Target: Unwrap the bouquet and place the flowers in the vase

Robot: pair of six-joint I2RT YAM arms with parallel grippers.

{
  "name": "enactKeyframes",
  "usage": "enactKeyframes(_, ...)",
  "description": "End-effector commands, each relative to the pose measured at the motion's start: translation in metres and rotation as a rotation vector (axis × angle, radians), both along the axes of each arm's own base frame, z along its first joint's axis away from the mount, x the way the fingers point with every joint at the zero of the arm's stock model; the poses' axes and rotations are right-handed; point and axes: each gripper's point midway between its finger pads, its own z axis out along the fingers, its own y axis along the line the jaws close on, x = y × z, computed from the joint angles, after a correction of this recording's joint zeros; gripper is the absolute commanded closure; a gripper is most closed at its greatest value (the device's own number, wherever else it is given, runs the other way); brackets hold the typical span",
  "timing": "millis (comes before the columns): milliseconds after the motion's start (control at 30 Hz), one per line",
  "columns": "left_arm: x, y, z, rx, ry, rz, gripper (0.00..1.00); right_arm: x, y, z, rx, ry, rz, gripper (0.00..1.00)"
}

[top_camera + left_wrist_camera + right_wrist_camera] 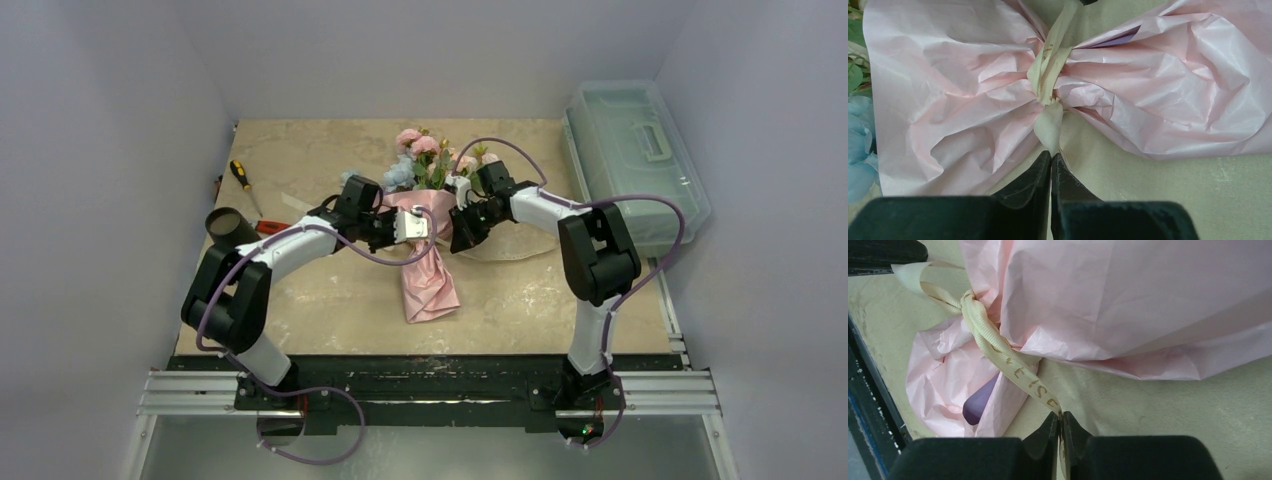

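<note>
The bouquet (430,262) lies in the middle of the table in crinkled pink paper (953,95), its flowers (424,155) pointing to the far side. A cream ribbon (1047,70) is tied round its waist. My left gripper (1051,156) is shut on one ribbon tail (1049,125), pinched at its tips. My right gripper (1060,416) is shut on the other, lettered tail (1018,372), which runs taut to the knot. Both grippers flank the waist, left gripper (405,228) and right gripper (462,232). The dark vase (232,228) stands at the left, behind my left arm.
A clear lidded plastic box (635,160) sits at the back right. A screwdriver (242,180) lies at the back left, and a small red object (270,227) lies next to the vase. A pale-blue flower (858,145) shows at the left wrist view's left edge.
</note>
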Motion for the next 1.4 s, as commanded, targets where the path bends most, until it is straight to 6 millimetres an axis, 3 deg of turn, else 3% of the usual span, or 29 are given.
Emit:
enactKeyframes(0, -0.005, 0.009, -0.009, 0.042, -0.009, -0.006, 1.00, 0.009, 0.004, 0.015, 0.008, -0.068, 0.020, 0.98)
enactKeyframes(400, -0.018, 0.035, -0.042, 0.144, 0.001, 0.006, 1.00, 0.016, 0.010, 0.066, 0.080, -0.154, -0.001, 1.00)
enactKeyframes(633, -0.019, 0.038, -0.045, 0.150, 0.000, 0.002, 1.00, 0.045, 0.006, 0.095, 0.116, -0.221, -0.070, 1.00)
enactKeyframes(767, -0.018, 0.033, -0.037, 0.114, -0.007, 0.002, 1.00, 0.057, 0.005, 0.099, 0.115, -0.237, -0.117, 1.00)
enactKeyframes(867, -0.015, 0.026, -0.026, 0.070, -0.018, 0.012, 1.00, 0.059, 0.006, 0.100, 0.109, -0.215, -0.129, 0.57)
enactKeyframes(900, -0.015, 0.024, -0.021, 0.054, -0.020, 0.013, 1.00, 0.056, 0.007, 0.103, 0.116, -0.206, -0.123, 0.50)
enactKeyframes(967, -0.014, 0.020, -0.012, 0.022, -0.018, 0.024, 0.99, 0.051, 0.005, 0.110, 0.120, -0.214, -0.113, 0.48)
enactKeyframes(1167, -0.020, 0.013, 0.025, -0.094, -0.031, 0.046, 0.48, 0.028, -0.001, 0.128, 0.136, -0.249, -0.083, 0.59)
enactKeyframes(1267, -0.016, 0.019, 0.041, -0.170, -0.057, 0.106, 0.35, 0.017, 0.010, 0.130, 0.191, -0.212, -0.061, 0.62)
enactKeyframes(1367, -0.022, 0.015, 0.049, -0.231, -0.031, 0.112, 0.28, 0.014, 0.020, 0.125, 0.220, -0.153, -0.054, 0.65)
